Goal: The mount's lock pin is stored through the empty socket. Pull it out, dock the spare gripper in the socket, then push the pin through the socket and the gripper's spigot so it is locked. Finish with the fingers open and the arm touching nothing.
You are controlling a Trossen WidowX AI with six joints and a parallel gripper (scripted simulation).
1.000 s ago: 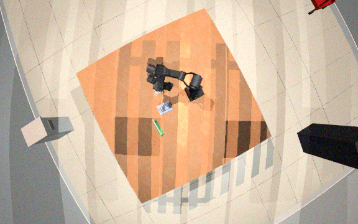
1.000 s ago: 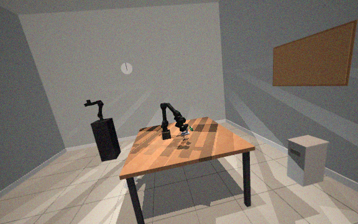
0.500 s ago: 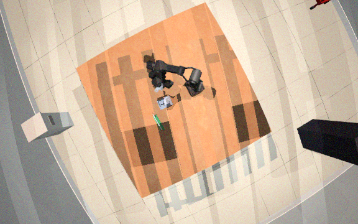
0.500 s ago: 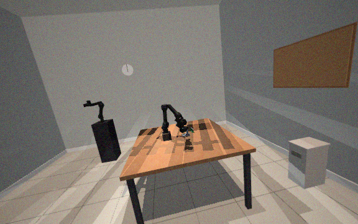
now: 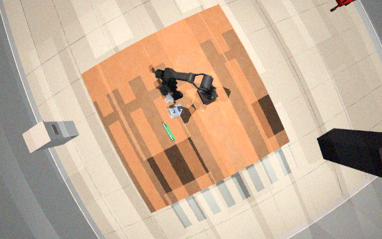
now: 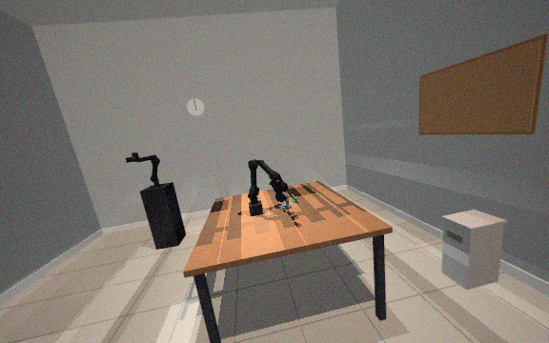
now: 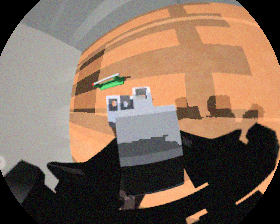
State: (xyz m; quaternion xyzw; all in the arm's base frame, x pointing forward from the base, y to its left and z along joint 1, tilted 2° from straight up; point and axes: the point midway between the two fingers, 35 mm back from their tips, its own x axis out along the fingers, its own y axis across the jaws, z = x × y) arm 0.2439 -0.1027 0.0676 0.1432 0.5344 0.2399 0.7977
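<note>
My gripper (image 5: 171, 94) (image 6: 282, 196) (image 7: 144, 133) is shut on the spare gripper, a grey block (image 5: 169, 98) (image 7: 148, 131) whose narrow spigot (image 7: 141, 93) with a square hole points away from the wrist. It is held above the table, beside the mount. The mount (image 5: 175, 111) (image 6: 284, 207) is a pale blue-grey plate with a raised part; in the wrist view it is partly hidden behind the held block, and square openings (image 7: 113, 104) show. A long green piece (image 5: 169, 132) (image 6: 294, 200) (image 7: 111, 85) with a white strip and a red end lies beyond the mount. Whether this includes the lock pin is unclear.
The wooden table (image 5: 231, 139) (image 6: 255, 243) carries the arm's base (image 5: 207, 96) (image 6: 255, 209), close to the mount. Striped shadows cross the table. A black pedestal (image 5: 350, 149) (image 6: 164, 216) and a pale cabinet (image 5: 62, 133) (image 6: 481, 252) stand off the table.
</note>
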